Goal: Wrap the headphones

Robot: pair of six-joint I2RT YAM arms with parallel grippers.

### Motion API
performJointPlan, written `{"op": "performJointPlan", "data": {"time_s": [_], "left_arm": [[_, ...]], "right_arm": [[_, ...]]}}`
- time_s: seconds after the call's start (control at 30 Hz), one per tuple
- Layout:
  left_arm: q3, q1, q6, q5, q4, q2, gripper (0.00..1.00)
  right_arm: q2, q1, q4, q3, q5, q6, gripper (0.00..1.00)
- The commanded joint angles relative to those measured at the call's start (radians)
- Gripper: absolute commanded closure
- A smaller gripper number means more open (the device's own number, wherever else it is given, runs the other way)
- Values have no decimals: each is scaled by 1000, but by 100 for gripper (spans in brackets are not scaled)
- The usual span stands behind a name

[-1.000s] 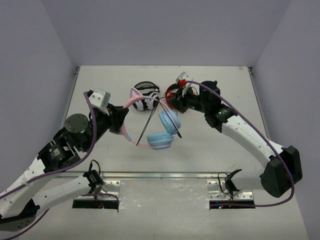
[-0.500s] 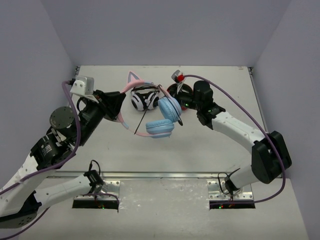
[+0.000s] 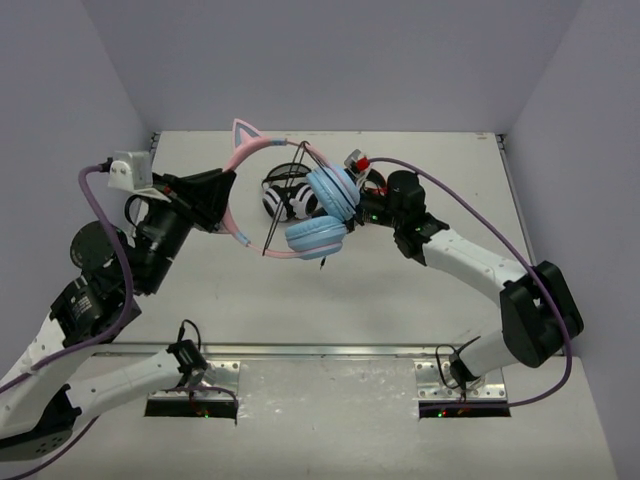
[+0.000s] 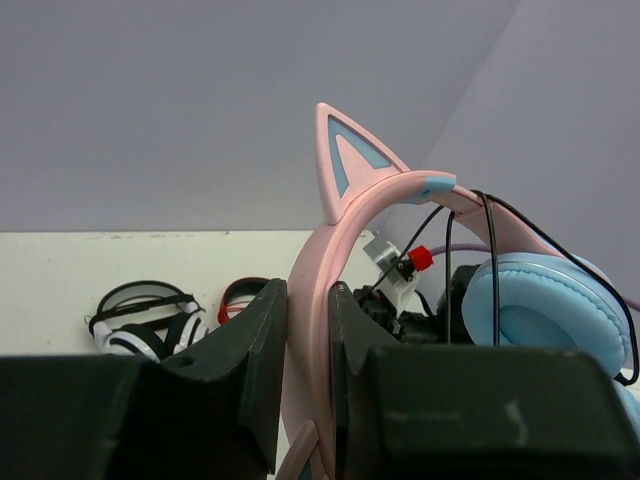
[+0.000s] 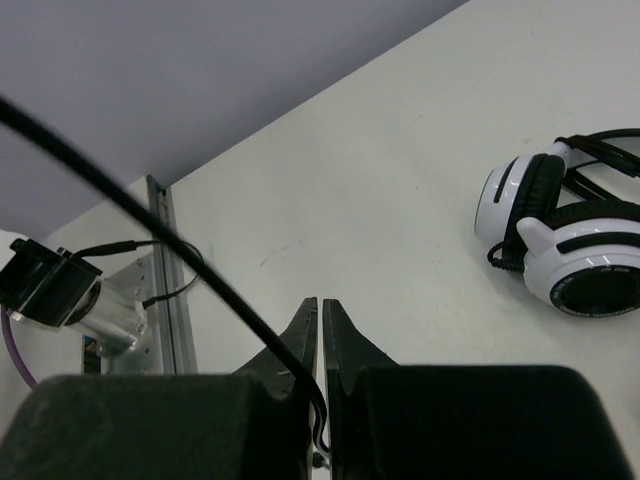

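The headphones (image 3: pixel 320 215) with pink headband, cat ears and light blue ear cups hang in the air over the middle of the table. My left gripper (image 3: pixel 228 200) is shut on the pink headband (image 4: pixel 310 330), and a cat ear (image 4: pixel 345 160) stands up above the jaws. The thin black cable (image 4: pixel 482 260) runs over the headband and around the ear cups (image 4: pixel 545 310). My right gripper (image 3: pixel 362 200) sits just right of the ear cups, shut on the black cable (image 5: pixel 200 270), which runs taut up and to the left from the jaws.
White-and-black headphones (image 3: pixel 285 195) lie on the table behind the lifted pair, also in the right wrist view (image 5: pixel 570 250). Red-and-black headphones (image 4: pixel 240 297) lie beside them, partly hidden by my right arm. Grey walls enclose the table on three sides.
My left gripper has lifted the headphones up and back, tilting the headband higher. My right gripper has moved left, closer to the ear cups, with the cable.
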Motion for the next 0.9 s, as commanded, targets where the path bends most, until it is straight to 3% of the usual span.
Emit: {"op": "performJointPlan", "data": {"time_s": [0.0,0.23,0.47,0.63,0.87], "left_arm": [[47,-7,-36,-16,205,-48,100],[58,-7,-21,-36,224,-64,100],[60,-7,-9,-64,236,-64,100],[66,-7,11,-84,230,-56,100],[52,-7,17,-118,214,-53,100]], "right_arm": [[-13,-1,62,-11,-20,32,96],[18,-1,121,-31,-32,71,90],[30,5,142,-48,-40,83,90],[30,10,125,-51,-52,68,98],[11,11,109,-74,-27,48,85]]}}
